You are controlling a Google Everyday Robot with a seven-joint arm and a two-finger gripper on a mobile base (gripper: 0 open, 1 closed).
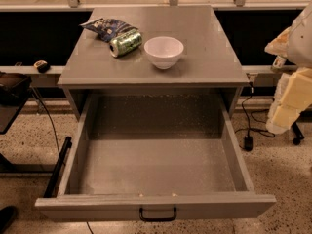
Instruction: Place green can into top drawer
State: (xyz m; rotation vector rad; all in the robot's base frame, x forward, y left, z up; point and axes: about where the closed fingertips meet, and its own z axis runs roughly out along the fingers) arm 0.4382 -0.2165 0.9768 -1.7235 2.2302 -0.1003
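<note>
The green can (126, 42) lies on its side on the grey cabinet top (204, 57), at the back left, next to a white bowl (164, 51). The top drawer (156, 172) is pulled fully out below the cabinet top. Its speckled floor is bare and its black handle (158, 215) is at the front. My gripper (287, 106) hangs on the pale arm at the right edge of the view. It is beside the cabinet, well to the right of the can, and holds nothing that I can see.
A blue snack bag (105, 27) lies behind the can, touching it. A black cable and plug (247, 141) lie on the speckled floor to the right of the drawer. A dark chair or stand (12, 94) is at the left.
</note>
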